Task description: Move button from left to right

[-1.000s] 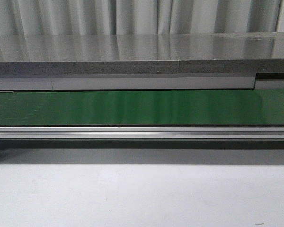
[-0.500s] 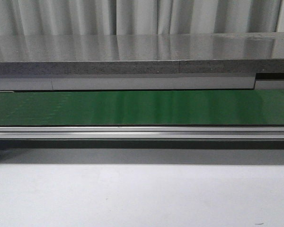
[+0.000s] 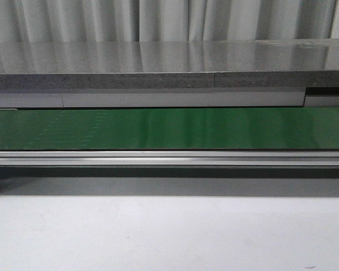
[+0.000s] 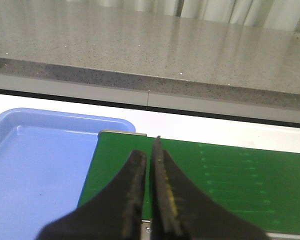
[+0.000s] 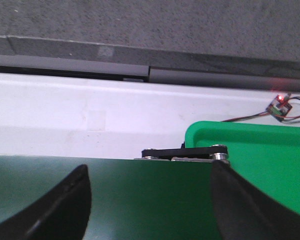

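Two grippers face you: the left gripper (image 4: 150,150) has its jaws pressed together on nothing, beside a blue tray (image 4: 35,165). The right gripper (image 5: 150,200) is part open over the green belt (image 5: 150,190), a green tray (image 5: 260,150) just past its jaws. You see no button in any view.

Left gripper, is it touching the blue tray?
Apart. In the left wrist view the shut left gripper hangs over the end of the green belt, and the blue tray lies off to its side, with belt showing between them.
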`<control>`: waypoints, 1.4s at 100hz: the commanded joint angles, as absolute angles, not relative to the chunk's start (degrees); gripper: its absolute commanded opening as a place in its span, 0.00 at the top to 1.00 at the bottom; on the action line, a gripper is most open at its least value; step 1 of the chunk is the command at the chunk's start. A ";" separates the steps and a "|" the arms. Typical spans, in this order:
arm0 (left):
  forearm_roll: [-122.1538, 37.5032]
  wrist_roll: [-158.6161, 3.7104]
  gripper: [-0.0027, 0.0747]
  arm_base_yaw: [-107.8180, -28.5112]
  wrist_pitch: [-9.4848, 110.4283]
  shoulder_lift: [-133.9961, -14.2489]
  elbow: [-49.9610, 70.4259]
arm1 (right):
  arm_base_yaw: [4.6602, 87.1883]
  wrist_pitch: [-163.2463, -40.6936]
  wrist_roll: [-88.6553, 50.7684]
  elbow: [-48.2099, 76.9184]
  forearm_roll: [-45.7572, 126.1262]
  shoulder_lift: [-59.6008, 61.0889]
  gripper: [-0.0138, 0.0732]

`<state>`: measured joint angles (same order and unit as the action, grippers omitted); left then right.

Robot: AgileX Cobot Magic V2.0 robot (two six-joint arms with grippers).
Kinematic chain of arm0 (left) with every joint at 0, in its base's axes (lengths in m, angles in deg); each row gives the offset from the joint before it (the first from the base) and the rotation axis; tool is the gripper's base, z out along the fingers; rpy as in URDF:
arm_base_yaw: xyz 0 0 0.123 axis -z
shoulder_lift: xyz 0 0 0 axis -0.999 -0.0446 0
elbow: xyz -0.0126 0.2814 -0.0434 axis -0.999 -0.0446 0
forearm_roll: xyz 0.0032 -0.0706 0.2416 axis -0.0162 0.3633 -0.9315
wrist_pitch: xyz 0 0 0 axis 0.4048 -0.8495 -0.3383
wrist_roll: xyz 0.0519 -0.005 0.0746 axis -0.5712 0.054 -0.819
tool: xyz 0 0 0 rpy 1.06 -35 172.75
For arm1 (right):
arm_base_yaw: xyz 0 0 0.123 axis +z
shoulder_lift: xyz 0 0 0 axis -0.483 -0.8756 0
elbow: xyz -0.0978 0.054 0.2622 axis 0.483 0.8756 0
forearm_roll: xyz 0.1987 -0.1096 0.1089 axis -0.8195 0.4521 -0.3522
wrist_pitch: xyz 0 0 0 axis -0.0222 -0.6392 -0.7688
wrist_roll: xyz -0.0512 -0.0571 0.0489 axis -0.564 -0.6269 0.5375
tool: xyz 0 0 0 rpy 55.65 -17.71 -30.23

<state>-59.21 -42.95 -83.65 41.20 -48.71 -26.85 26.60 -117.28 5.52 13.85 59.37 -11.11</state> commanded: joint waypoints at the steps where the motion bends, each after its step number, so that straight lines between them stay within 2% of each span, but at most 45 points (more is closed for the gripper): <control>1: -58.74 -42.71 0.96 -83.70 36.52 -49.01 -25.22 | 27.48 -110.09 5.35 17.17 59.46 -4.15 0.29; 29: -58.74 -42.71 0.96 -83.70 36.52 -49.01 -25.22 | 27.65 -98.73 5.35 36.51 59.20 15.21 0.29; 47: -58.74 -42.71 0.96 -83.70 36.52 -49.01 -25.22 | 27.65 -95.49 5.35 46.62 59.20 27.62 0.30; 71: -58.74 -42.71 0.96 -83.70 36.52 -49.01 -25.22 | 27.65 -94.45 5.35 54.75 59.20 41.78 0.42; 87: -58.74 -42.71 0.96 -83.70 36.52 -49.01 -25.22 | 27.65 -95.94 5.35 55.89 59.20 45.30 0.47; 101: -58.74 -42.71 0.96 -83.70 36.52 -49.01 -25.22 | 27.65 -97.75 5.35 56.02 59.20 45.35 0.60; 120: -58.74 -42.71 0.96 -83.70 36.52 -49.01 -25.22 | 27.65 -97.83 5.35 56.02 59.20 45.35 0.93; 140: -58.74 -42.71 0.96 -83.70 36.52 -49.01 -25.22 | 27.65 -97.82 5.35 56.02 59.20 45.35 0.92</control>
